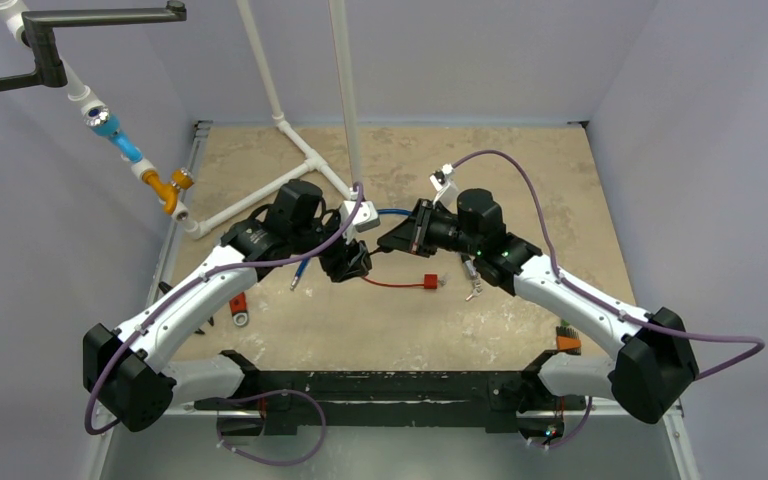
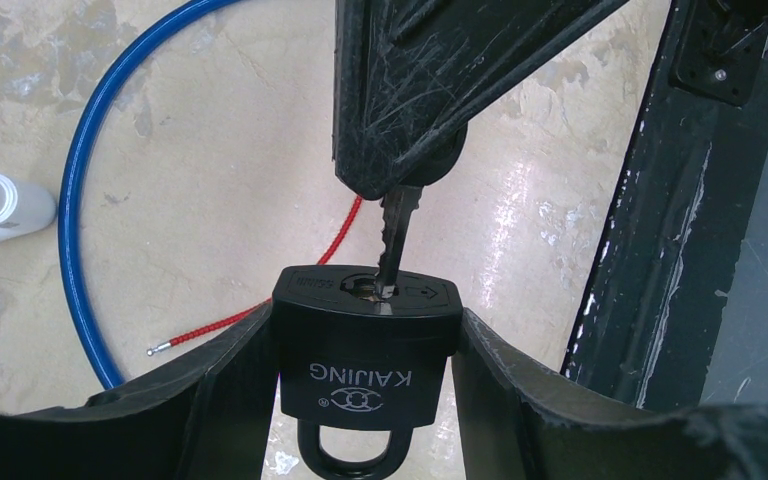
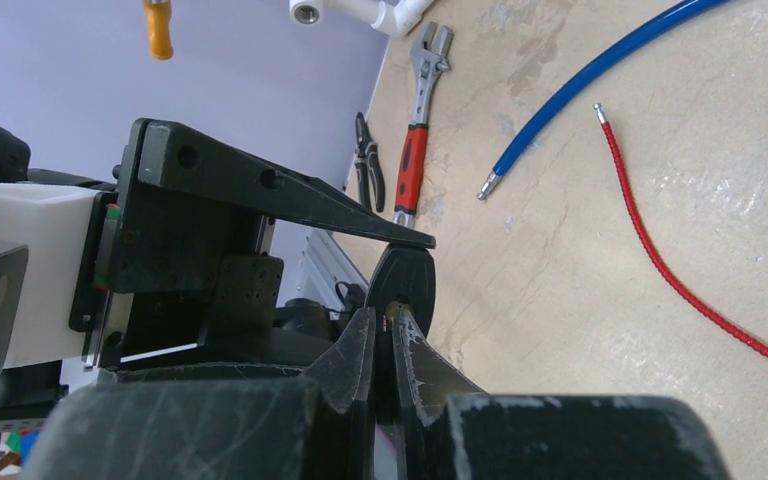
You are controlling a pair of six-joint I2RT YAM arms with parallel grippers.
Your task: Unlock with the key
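A black KAIJING padlock (image 2: 365,360) is clamped between my left gripper's fingers (image 2: 230,390), keyhole end up in the left wrist view, shackle down. My left gripper (image 1: 352,262) holds it above the table. My right gripper (image 1: 392,243) is shut on a silver key (image 2: 396,235); the key's tip sits in the keyhole, most of the blade still showing. In the right wrist view the fingertips (image 3: 385,335) pinch the key edge-on, with the padlock's bottom face (image 3: 408,285) just beyond them.
A blue cable (image 2: 80,200) and a red cable (image 3: 660,260) lie on the tabletop. An adjustable wrench with a red handle (image 3: 415,140) and pliers (image 3: 368,165) lie near the left edge. A red block (image 1: 427,282) lies mid-table. White pipes (image 1: 260,195) stand behind.
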